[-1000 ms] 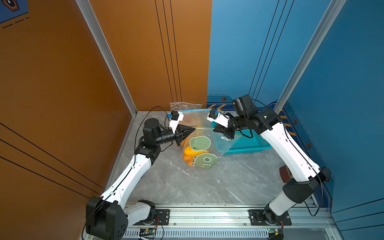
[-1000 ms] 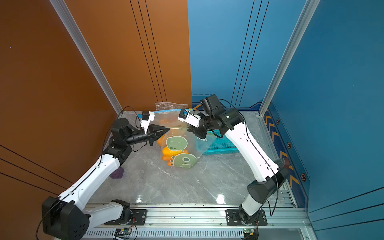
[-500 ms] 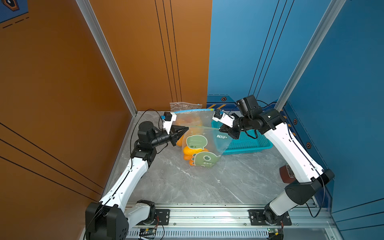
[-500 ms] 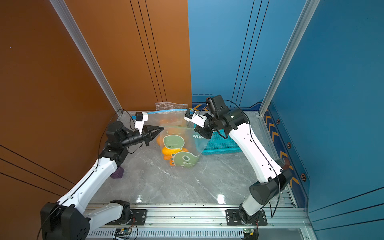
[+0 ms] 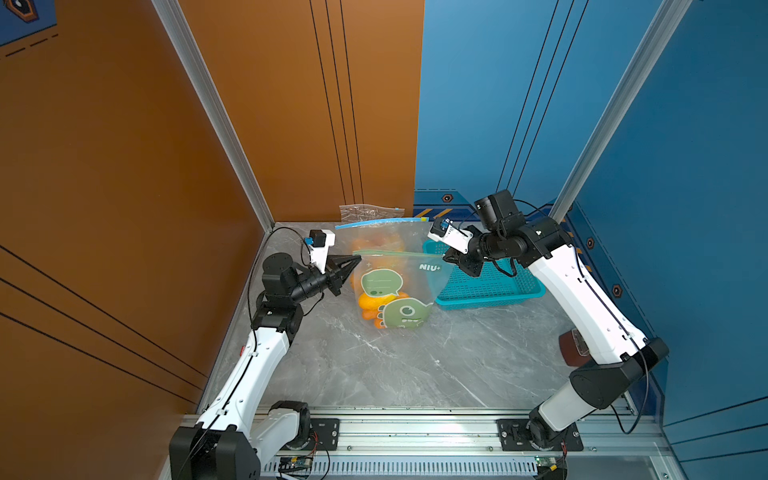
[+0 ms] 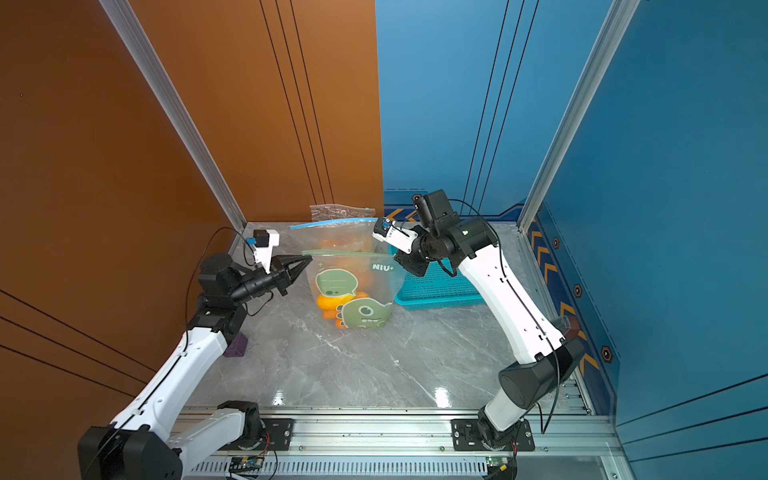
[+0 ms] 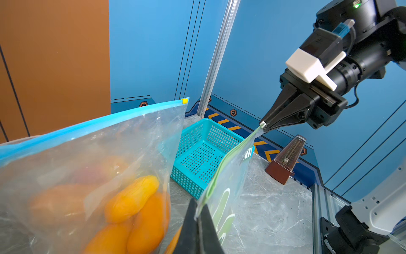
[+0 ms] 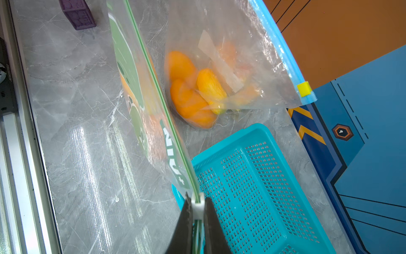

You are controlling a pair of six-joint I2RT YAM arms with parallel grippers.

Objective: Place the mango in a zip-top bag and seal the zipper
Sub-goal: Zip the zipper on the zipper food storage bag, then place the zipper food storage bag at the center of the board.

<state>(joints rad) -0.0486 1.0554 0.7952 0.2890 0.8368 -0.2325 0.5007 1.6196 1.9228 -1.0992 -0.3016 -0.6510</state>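
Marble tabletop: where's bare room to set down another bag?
The tabletop is bare across its front, between the printed bag and the metal rail. The back is crowded: blue-zipper mango bag, teal basket, left pincer and right pincer gripping the printed bag's top.

Small purple block (image 6: 237, 348) half hidden behind left arm. Brown pyramid metronome (image 5: 568, 354) mostly behind right arm. Orange mangoes (image 5: 368, 301) in green-printed clear zip-top bag (image 5: 419, 286) largely masked by its cartoon prints; count unclear. Teal mesh basket (image 8: 252, 187) cut off in right wrist view.
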